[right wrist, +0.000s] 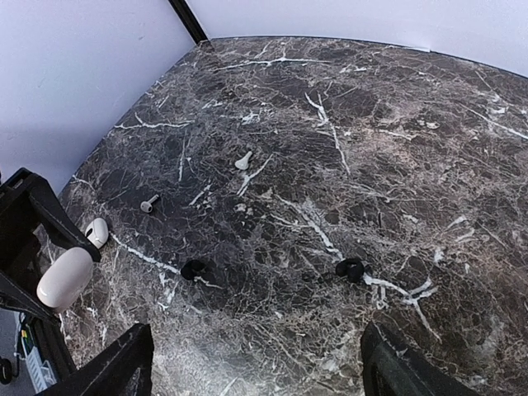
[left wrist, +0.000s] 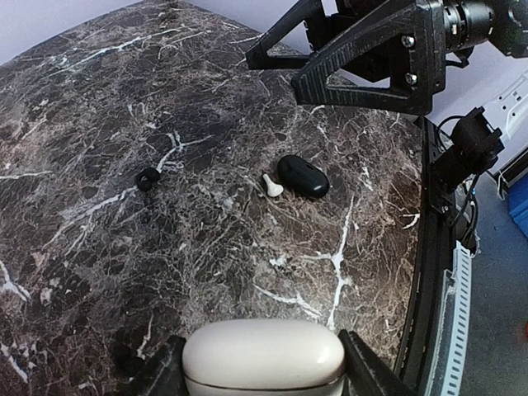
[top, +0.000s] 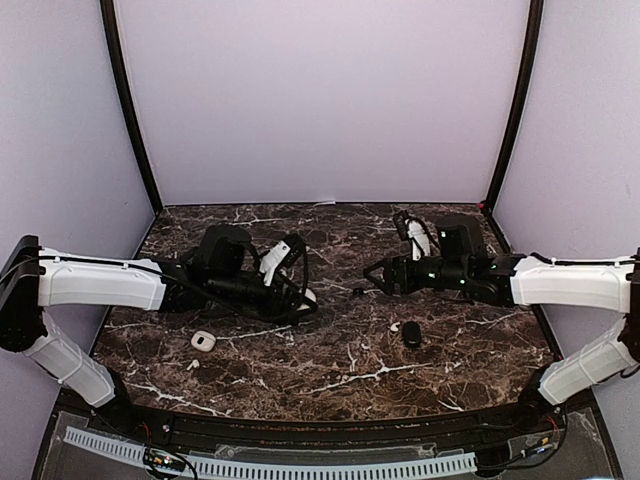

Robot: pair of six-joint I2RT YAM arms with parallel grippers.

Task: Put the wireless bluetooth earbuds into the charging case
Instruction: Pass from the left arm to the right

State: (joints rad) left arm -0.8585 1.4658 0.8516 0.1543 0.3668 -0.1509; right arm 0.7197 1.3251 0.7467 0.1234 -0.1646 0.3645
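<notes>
The left fingers [left wrist: 363, 375] clamp a white charging case [left wrist: 264, 353] by its ends, low over the dark marble desk [left wrist: 99, 99] near its middle; the lid looks shut. The right fingers [right wrist: 124, 367] stand wide apart with nothing between them. From above they hang at about 3 o'clock from the held case, with their tips turned toward it.

A black case [top: 412, 333] lies on the desk at about 5 o'clock from those tips. A white earbud [top: 395, 326] is just beside it at 9 o'clock; whether they touch I cannot tell. A second white case [top: 203, 341] rests at about 8 o'clock from the held one, with another white earbud [top: 192, 365] near it at 7 o'clock.

In the right wrist view two black earbuds lie on the marble just beyond the open fingers. The left black earbud [right wrist: 194, 269] lies at 9 o'clock from the right black earbud [right wrist: 351, 269], and they are well apart.
</notes>
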